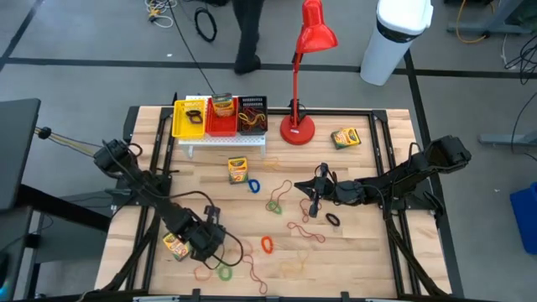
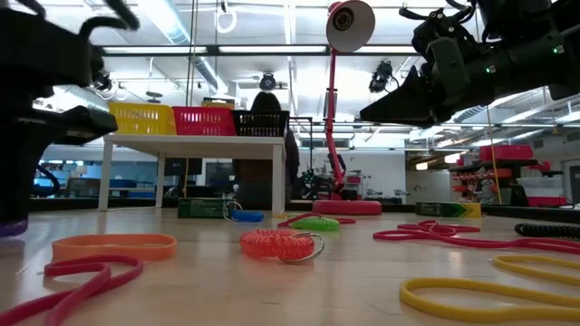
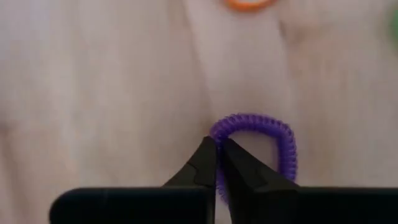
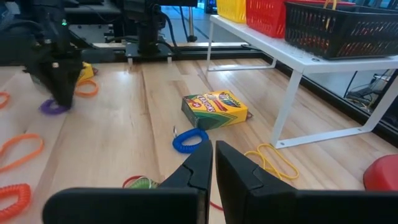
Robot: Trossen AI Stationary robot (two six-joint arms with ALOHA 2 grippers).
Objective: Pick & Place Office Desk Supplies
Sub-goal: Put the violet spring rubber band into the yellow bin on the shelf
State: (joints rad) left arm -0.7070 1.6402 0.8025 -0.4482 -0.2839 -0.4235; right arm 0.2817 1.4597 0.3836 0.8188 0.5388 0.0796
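Table [image 1: 352, 252]: wooden; bands are scattered across it.
Rack [image 1: 220, 139]: white, at the back; three baskets are carried.
Left hand [image 3: 217, 149]: lowered at the front left, pinched shut on the purple coil [image 3: 273, 134].
Right hand [image 4: 213, 151]: hung mid-table, closed, nothing held.
Crayon box [image 4: 214, 109]: laid flat beside the rack.

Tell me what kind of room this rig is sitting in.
Most likely a robotics lab or workshop, not an office. The low view shows an open hall with ceiling strip lights and equipment benches behind the wooden table; the high view shows cables lying on a taped concrete floor.
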